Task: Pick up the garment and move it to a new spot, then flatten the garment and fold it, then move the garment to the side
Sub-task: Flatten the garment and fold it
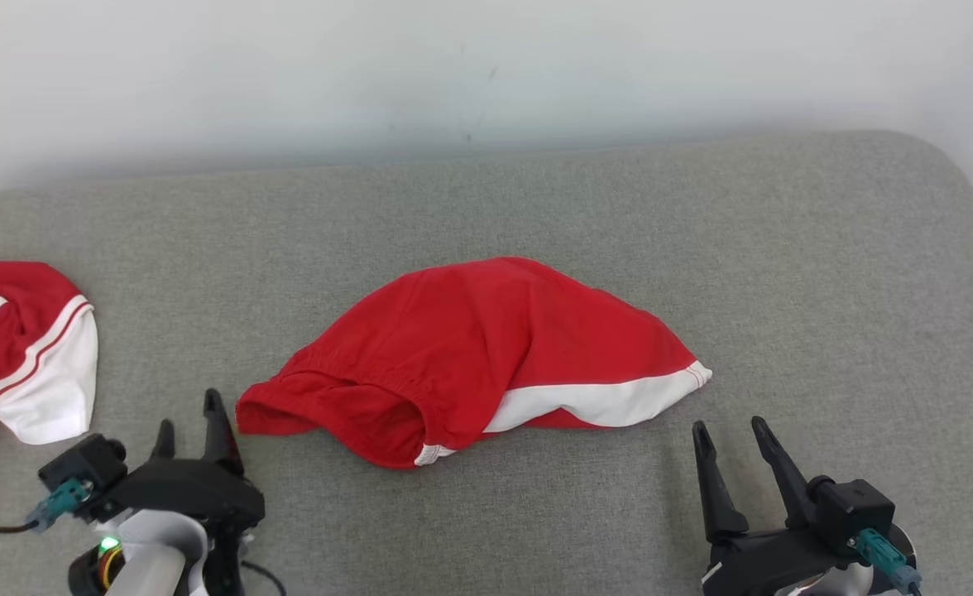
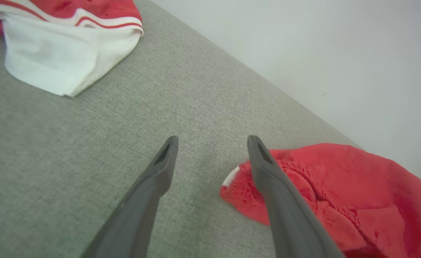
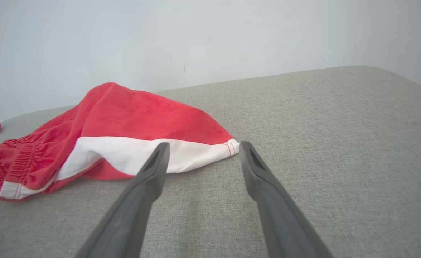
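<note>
Our left gripper (image 1: 188, 411), fingers apart, by the garment (image 1: 470, 348) left end; right gripper (image 1: 728, 424), fingers apart, near its right end.

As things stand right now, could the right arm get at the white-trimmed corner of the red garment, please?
Probably yes. The right gripper is open and points toward the white corner of the red garment, which lies just ahead; bare grey cushion lies between them.
</note>
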